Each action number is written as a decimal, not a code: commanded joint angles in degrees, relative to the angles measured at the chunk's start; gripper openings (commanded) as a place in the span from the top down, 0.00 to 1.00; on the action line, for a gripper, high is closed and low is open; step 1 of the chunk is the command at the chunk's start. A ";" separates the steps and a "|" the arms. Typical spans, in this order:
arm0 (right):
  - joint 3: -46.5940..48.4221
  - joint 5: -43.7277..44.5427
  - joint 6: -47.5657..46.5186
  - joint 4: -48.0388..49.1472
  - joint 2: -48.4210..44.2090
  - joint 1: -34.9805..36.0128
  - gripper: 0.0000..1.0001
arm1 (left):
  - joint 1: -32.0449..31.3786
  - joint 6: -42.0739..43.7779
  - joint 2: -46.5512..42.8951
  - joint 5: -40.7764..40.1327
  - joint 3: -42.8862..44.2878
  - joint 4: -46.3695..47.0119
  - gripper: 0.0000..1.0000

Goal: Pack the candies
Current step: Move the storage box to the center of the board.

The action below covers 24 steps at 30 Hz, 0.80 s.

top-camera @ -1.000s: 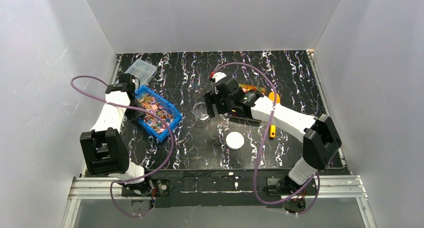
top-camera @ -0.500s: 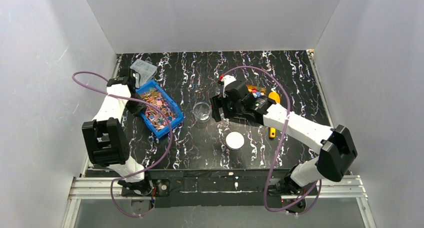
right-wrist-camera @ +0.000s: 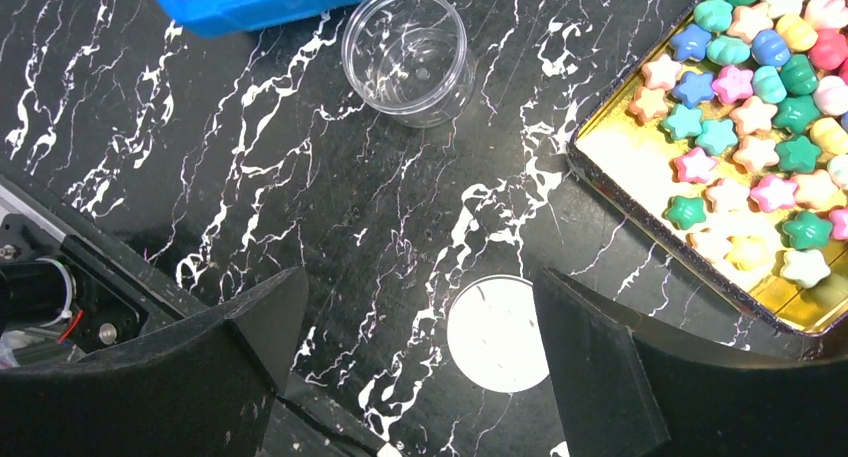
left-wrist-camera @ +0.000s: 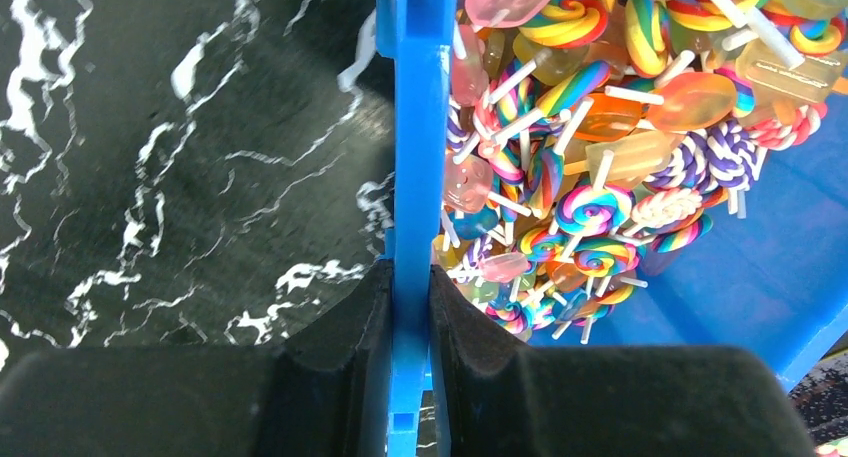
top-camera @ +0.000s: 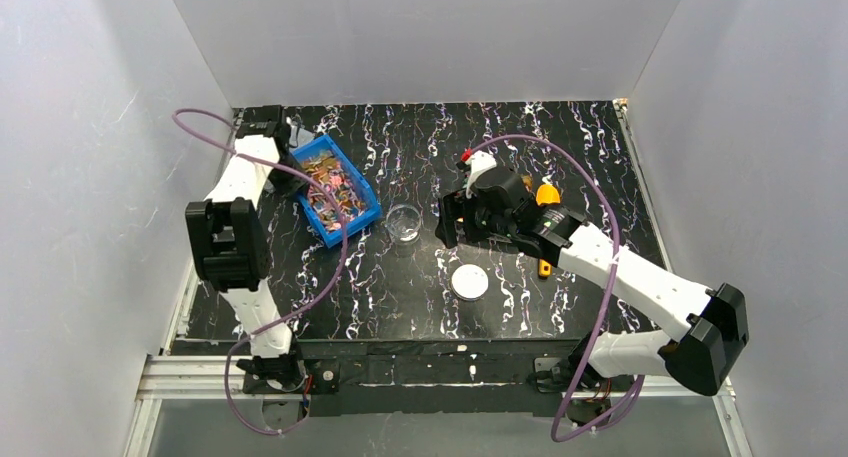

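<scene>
A: Candies first. Where do they lie?
B: Starting near: a flat white round lid [right-wrist-camera: 497, 334] lies on the black, white-veined table [right-wrist-camera: 250, 177]. It shows between the blocky matte black fingers of the right gripper [right-wrist-camera: 418, 287], which stand wide apart above the table.
A: And beyond that?
B: A clear plastic jar [right-wrist-camera: 408, 55], round, thin-walled and upright. To its right a glossy gold tray [right-wrist-camera: 615, 167] carries the candies [right-wrist-camera: 745, 127]: small matte stars and ribbed rounded pieces in pink, green, blue and pale yellow (one layer, packed closest at the far end).
A: The left side?
B: Farthest back, a blue hard-plastic bin [left-wrist-camera: 412, 127] holds lollipops [left-wrist-camera: 590, 207]: striped spirals and translucent orange and pink slabs on thin white sticks, heaped together. The left gripper [left-wrist-camera: 410, 307] is pinched tight on the bin's thin wall, one finger outside and one inside.
</scene>
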 commanded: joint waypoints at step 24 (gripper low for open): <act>-3.59 0.75 1.37 -2.66 -6.45 -0.24 0.08 | -20.23 5.18 14.50 8.98 16.42 2.18 1.00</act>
